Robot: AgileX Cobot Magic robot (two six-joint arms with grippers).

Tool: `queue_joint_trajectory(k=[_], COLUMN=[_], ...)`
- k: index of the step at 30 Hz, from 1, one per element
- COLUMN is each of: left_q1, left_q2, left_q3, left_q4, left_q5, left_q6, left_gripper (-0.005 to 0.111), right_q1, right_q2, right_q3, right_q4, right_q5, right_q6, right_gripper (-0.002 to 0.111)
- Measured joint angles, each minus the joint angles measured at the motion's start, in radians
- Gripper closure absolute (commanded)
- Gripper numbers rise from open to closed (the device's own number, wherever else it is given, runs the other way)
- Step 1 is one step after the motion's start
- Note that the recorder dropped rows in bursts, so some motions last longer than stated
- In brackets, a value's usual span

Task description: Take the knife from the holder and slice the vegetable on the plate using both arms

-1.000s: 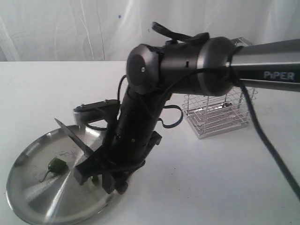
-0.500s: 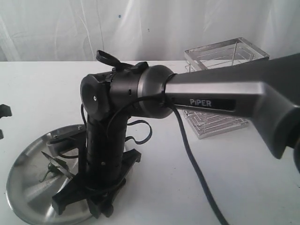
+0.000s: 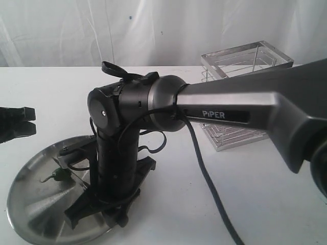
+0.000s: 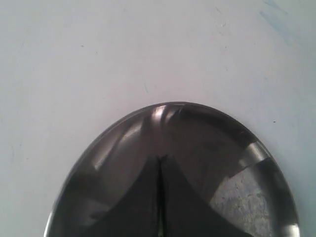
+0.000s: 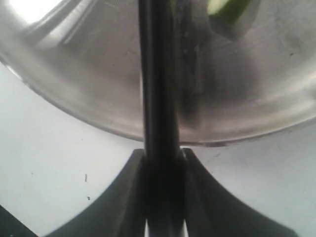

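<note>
My right gripper (image 5: 160, 153) is shut on the knife (image 5: 157, 89), whose dark length runs out from the jaws across the plate (image 5: 74, 98). A green bit of the vegetable (image 5: 227, 10) lies beside the blade's far part. In the exterior view the right gripper (image 3: 97, 204) is low over the plate (image 3: 30, 209), and the arm hides the blade. The green chilli (image 3: 59, 175) lies on the plate just left of that arm. My left gripper (image 3: 15, 122) hovers at the left edge, shut and empty. In its wrist view the left gripper (image 4: 159, 163) points over the plate's rim (image 4: 123, 131).
The wire holder (image 3: 245, 66) stands at the back right, partly behind the grey PiPER link (image 3: 230, 109). A black cable (image 3: 209, 189) hangs from that arm to the white table (image 3: 204, 214). A white curtain closes the back.
The right arm has swung left and lowered the knife from a raised slant down to the plate by the chilli. The left gripper has come into view at the left edge.
</note>
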Motion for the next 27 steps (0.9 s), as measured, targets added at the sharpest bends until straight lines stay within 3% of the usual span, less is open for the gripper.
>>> queue_joint_trajectory(k=[19,23,27], left_q1=[0.000,0.000,0.000], left_q2=[0.000,0.000,0.000], left_q3=[0.000,0.000,0.000], left_q4=[-0.015,-0.095,-0.127], left_q5=[-0.034,-0.104,-0.077], left_q6=[0.008,0.010,0.061], left_gripper=[0.107,0.107,0.107], right_q1=[0.012,0.066,0.134], right_q2=[-0.029,-0.028,-0.020], right_q3=[-0.004,-0.004,-0.004], right_q4=[0.024,0.022,0.006], right_q5=[-0.085,-0.162,-0.242], right_q6=[0.082,0.181,0.288], right_gripper=[0.108,0.108,0.108])
